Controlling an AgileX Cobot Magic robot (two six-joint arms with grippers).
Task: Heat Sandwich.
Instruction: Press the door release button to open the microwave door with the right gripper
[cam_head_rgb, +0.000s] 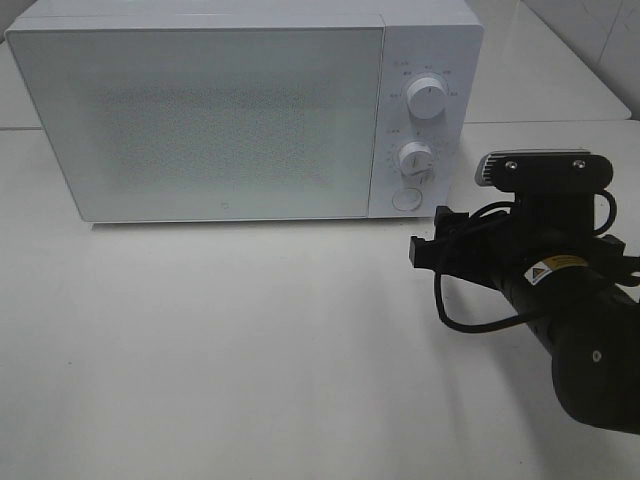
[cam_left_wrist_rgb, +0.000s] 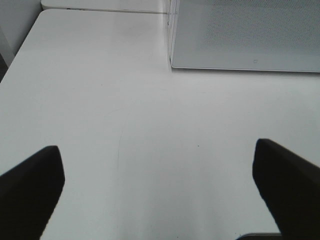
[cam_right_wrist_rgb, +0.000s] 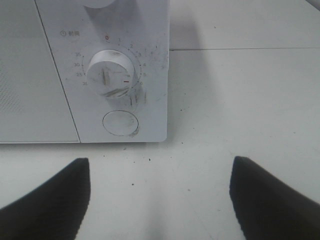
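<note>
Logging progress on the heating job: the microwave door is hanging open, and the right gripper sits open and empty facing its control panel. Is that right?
Not quite: the microwave door is shut, flush with the control panel, as the exterior high view shows. The right gripper does sit open and empty facing that panel.

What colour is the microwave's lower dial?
White; the round plastic dial shows best in right wrist view.

A: What carries the scene?
B: A plain white worktop (cam_head_rgb: 250, 350), matt and flat.
A: What stands on it?
B: One white microwave (cam_head_rgb: 200, 110), door closed. A few dark specks (cam_right_wrist_rgb: 149, 160) lie just before the microwave's control panel (cam_head_rgb: 420, 110); a seam (cam_right_wrist_rgb: 240, 48) runs beside the microwave.
</note>
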